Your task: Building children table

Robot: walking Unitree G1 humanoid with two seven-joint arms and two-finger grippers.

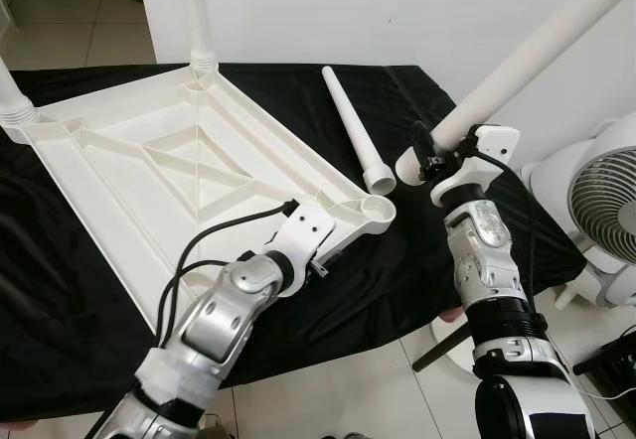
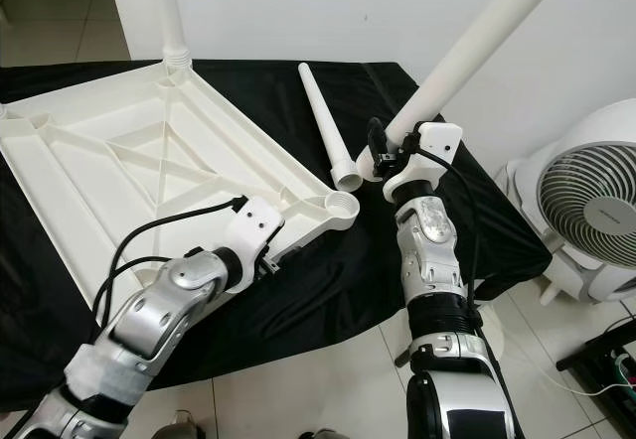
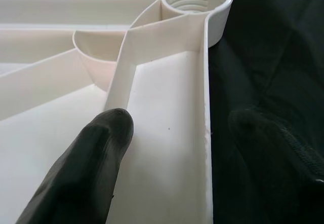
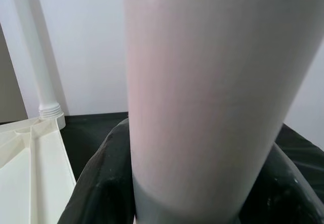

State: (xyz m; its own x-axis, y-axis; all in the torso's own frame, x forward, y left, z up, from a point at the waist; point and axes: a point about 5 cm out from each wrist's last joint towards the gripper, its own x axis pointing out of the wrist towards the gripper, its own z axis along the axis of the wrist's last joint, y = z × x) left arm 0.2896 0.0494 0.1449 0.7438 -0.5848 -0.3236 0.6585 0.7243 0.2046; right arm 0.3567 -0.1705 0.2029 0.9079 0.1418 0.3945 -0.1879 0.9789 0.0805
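Tabletop (image 1: pixel 149 161), white plastic, lying underside-up on black cloth (image 1: pixel 60 290) w/ ribs showing. Legs: two already standing in the far corner sockets, one at far-left corner (image 1: pixel 10 96), one at far-middle corner (image 1: pixel 202 22); third leg (image 1: pixel 353 126) loose on the cloth, just beside the near-right corner socket (image 1: pixel 373 209), which is empty, threads visible inside; fourth leg (image 1: pixel 537 52) held in the air by right gripper (image 1: pixel 429 156), fingers clamped round its lower end, leg tilted up and away to the right, its base near but not over the empty socket. Left gripper (image 1: pixel 316 250) at tabletop's near edge, jaws apart, straddling the rim close to that socket, looks like it's still moving in to hold the piece. Progress, by my reckoning: abt half done, 2 of 4 legs fitted; left to do = seat the held leg, then the loose one; fourth socket not made out. Left wrist view adds: one finger (image 3: pixel 91 163) inside the rim on the flat, the other outside on the cloth, socket threads close up. Right wrist view adds: held leg gripped between dark pads, standing leg beyond. Fan (image 1: pixel 606 201) on floor to the right, clear of the work
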